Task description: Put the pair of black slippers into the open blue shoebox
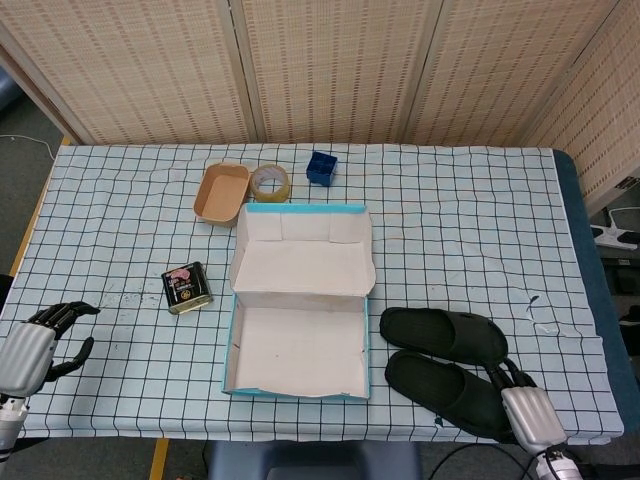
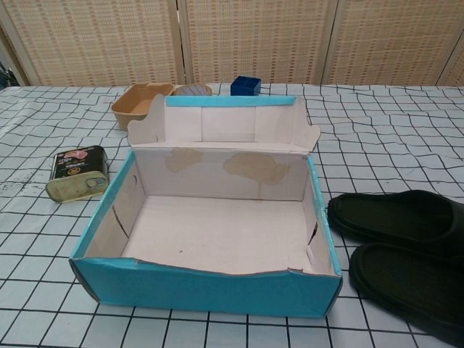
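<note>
Now my right hand (image 1: 528, 412) rests at the near black slipper (image 1: 447, 391), grip unclear. My left hand (image 1: 35, 343) is spread, holding nothing.

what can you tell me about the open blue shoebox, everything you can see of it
The open blue cardboard shoebox sits near the middle of the checked tablecloth, its hinged lid standing up at the back. The outside is bright blue, the inside plain whitish card with brownish stains on the rear wall. The front wall's top edge looks wavy and worn. It holds nothing. The pair of black slippers lies just to one side, close but apparently apart; neither hand touches the box.
</note>
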`<act>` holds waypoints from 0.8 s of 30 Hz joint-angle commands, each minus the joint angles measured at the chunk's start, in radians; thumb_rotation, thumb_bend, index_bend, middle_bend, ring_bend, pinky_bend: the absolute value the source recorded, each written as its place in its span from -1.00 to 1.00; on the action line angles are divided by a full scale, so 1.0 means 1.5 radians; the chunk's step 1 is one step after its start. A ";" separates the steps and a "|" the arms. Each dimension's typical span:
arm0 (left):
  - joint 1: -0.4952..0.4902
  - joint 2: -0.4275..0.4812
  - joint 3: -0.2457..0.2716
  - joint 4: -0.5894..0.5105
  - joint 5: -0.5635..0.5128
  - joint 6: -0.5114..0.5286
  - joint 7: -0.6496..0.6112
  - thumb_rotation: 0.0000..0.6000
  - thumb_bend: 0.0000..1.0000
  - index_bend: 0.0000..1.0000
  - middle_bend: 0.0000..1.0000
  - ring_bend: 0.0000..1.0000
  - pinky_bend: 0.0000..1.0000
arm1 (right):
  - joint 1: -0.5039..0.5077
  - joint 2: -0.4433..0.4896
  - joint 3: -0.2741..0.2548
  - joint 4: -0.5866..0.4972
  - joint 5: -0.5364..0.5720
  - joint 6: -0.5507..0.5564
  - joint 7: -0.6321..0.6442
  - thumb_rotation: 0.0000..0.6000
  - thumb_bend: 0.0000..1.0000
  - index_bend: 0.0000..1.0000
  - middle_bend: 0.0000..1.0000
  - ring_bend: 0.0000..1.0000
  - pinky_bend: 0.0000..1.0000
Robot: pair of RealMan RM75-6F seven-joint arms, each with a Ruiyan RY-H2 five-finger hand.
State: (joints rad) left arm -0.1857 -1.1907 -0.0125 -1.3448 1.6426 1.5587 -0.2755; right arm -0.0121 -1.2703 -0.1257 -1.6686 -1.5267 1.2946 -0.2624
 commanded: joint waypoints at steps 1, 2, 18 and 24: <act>0.000 0.000 0.001 0.000 0.002 0.000 0.002 1.00 -0.16 -0.36 -0.38 -0.39 -0.12 | 0.009 -0.011 0.002 0.009 0.003 -0.015 0.015 1.00 -0.93 -0.88 -0.69 -1.00 -0.62; -0.001 0.000 0.001 0.000 0.002 -0.001 0.002 1.00 -0.15 -0.36 -0.38 -0.39 -0.12 | 0.012 -0.014 0.003 0.011 0.003 -0.020 0.020 1.00 -0.93 -0.88 -0.69 -1.00 -0.62; -0.002 0.001 0.002 -0.001 0.002 -0.006 0.001 1.00 -0.15 -0.36 -0.38 -0.39 -0.12 | 0.034 -0.033 -0.002 0.024 0.007 -0.052 0.042 1.00 -0.93 -0.85 -0.69 -1.00 -0.62; -0.003 0.002 0.001 0.001 -0.002 -0.009 -0.003 1.00 -0.15 -0.36 -0.38 -0.39 -0.11 | 0.035 -0.044 0.003 0.035 0.013 -0.049 0.035 1.00 -0.93 -0.66 -0.60 -0.88 -0.54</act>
State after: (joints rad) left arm -0.1901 -1.1884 -0.0116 -1.3439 1.6395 1.5455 -0.2805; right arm 0.0405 -1.3349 -0.1220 -1.6190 -1.5079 1.2208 -0.2086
